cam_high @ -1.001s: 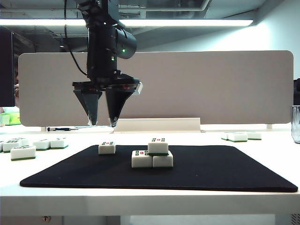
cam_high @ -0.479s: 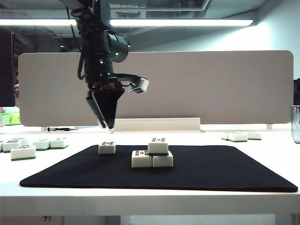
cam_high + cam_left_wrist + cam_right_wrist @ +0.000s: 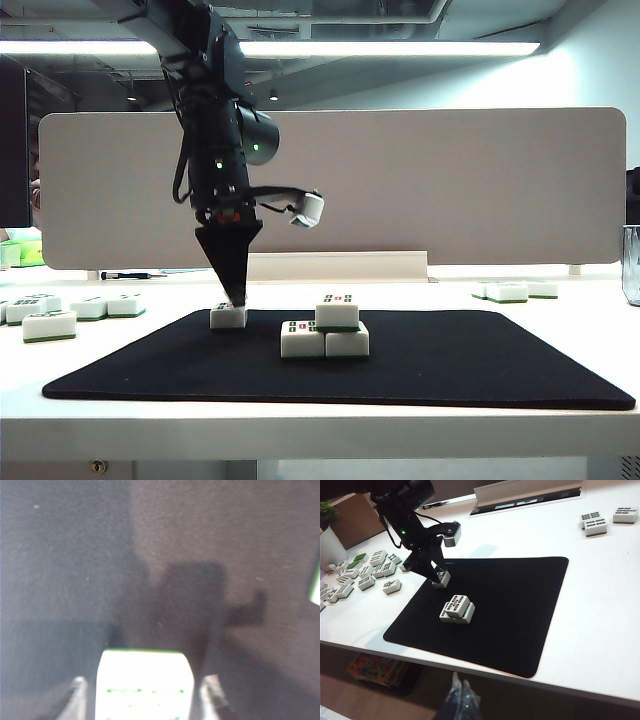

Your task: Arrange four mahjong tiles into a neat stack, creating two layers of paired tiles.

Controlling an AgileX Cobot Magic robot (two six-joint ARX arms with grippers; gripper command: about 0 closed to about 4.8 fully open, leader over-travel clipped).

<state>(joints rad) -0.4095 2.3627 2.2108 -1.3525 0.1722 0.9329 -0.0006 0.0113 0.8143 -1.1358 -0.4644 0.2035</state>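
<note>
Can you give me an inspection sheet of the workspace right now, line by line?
Surface: white table with black mat.
Job's things: three tiles stacked, two below, one on top; fourth tile lies apart on the mat.
Clutter: spare tiles off the mat on one side, more tiles at the far corner.
Grippers: left gripper straddles the fourth tile, fingers either side, not closed; right gripper parked off the table edge, appears shut.
Cables: black cable on the left arm.
Surroundings: grey divider panel behind the table.
</note>
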